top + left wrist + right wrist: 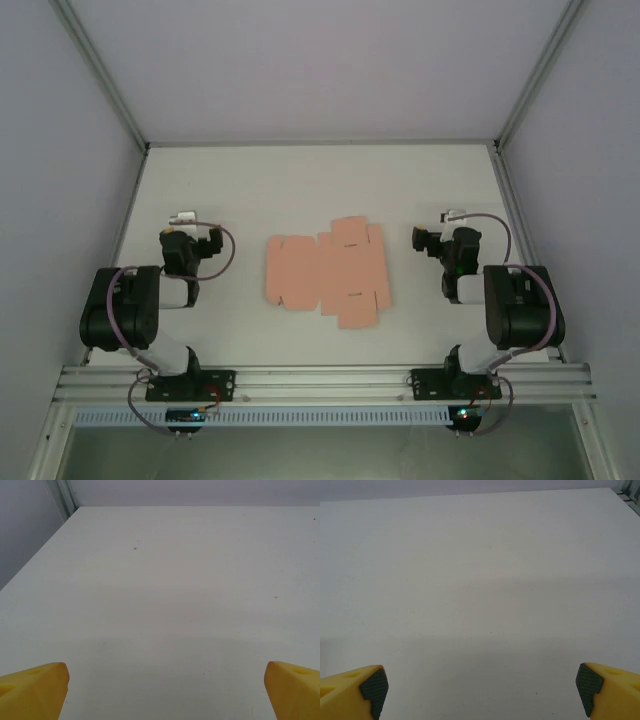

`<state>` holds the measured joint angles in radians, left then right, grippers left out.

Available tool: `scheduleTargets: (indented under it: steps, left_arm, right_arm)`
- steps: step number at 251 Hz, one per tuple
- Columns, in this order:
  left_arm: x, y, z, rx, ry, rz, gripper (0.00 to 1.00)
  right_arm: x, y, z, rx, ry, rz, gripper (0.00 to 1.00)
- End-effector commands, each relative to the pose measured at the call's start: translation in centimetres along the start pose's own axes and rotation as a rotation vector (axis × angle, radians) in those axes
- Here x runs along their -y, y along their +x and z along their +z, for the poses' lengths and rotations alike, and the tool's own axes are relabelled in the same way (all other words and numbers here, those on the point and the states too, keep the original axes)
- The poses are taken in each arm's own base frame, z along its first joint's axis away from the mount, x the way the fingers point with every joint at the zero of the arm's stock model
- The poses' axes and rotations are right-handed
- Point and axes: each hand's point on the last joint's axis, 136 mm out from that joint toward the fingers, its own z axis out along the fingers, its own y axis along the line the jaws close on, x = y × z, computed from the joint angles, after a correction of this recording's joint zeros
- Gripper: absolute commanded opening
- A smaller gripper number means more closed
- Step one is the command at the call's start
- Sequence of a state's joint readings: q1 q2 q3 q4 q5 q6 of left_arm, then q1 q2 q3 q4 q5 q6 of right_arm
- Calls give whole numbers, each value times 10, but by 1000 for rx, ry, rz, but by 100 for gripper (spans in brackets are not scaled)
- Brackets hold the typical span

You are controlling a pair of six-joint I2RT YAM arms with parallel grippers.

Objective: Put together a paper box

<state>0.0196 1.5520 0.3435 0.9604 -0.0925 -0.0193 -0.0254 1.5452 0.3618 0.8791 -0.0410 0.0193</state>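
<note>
paper box (328, 275): flat pink die-cut sheet, unfolded, mid-desk (240, 180), between the arms.
left gripper (166, 672): yellow fingers spread wide, empty, over bare desk, well apart from the card.
right gripper (481, 675): wide too, nothing held.

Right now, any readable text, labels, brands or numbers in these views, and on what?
None can be read.
The paper box is a flat sheet, plain salmon-pink, with no print.
The table has only faint specks, no lettering.
The arm bases carry small fittings that are too small to show any label.
</note>
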Motion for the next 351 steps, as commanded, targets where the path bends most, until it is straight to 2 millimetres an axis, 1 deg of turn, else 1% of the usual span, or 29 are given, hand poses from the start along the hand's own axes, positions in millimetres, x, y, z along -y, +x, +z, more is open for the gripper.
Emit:
scheduleTargets:
  steps: [1,12,43,277,285,302,321,342,351]
  left_arm:
    - [2,-8,0,21,16,-12,99]
    - [2,-8,0,18,15,-12,99]
    - [2,-9,0,21,15,-13,99]
    - [2,-8,0,19,17,-12,99]
    - [1,-11,0,27,13,-13,99]
    - [3,-19,0,11,18,-11,99]
    - [2,-34,-6,-1,17,-9,99]
    - [-6,-47,-14,-41,-29,-70,99]
    - [-2,-52,-16,-68,-12,-98,99]
  right_arm:
    - [-2,-4,2,9,-4,8,99]
    - [-5,-2,2,0,-24,9,99]
    - [-6,-2,2,0,-27,10,99]
    - [-4,-3,2,4,-23,19,99]
    - [-3,-3,2,7,-18,21,99]
    - [1,-10,-1,14,6,27,99]
    - [8,-28,-9,18,63,4,99]
    - [10,-48,-17,-55,106,16,99]
    - [10,-56,-22,-95,119,62,99]
